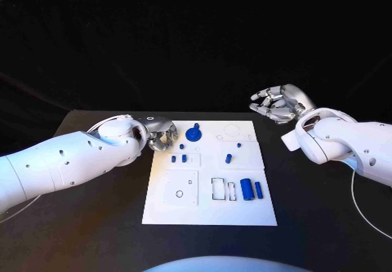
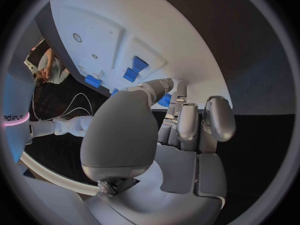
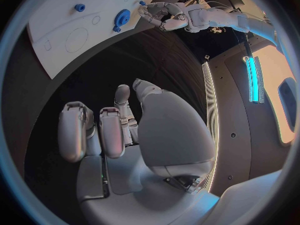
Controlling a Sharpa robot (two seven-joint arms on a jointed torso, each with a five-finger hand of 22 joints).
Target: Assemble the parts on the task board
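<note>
The task board (image 1: 209, 212) lies flat in the middle of the black table (image 1: 98, 238). There is bare table on both sides of it and in front of it. The near part of the board has open white room.

The left hand (image 1: 161, 134) sits at the board's far left corner, right at its edge. Its fingers curl down and in toward the board. The fingertips (image 2: 164, 101) are close to a small blue part, but they do not hold it, so this hand is not grasping.

The right hand (image 1: 282, 103) is up off the table, past the board's far right corner and well apart from it. Its fingers are curled in with nothing in them.

A blue gear (image 1: 194, 134) rests near the left hand. Small blue pegs (image 1: 184, 158) stand in the middle of the board. Two blue cylinders (image 1: 246, 188) lie side by side near the right edge.
</note>
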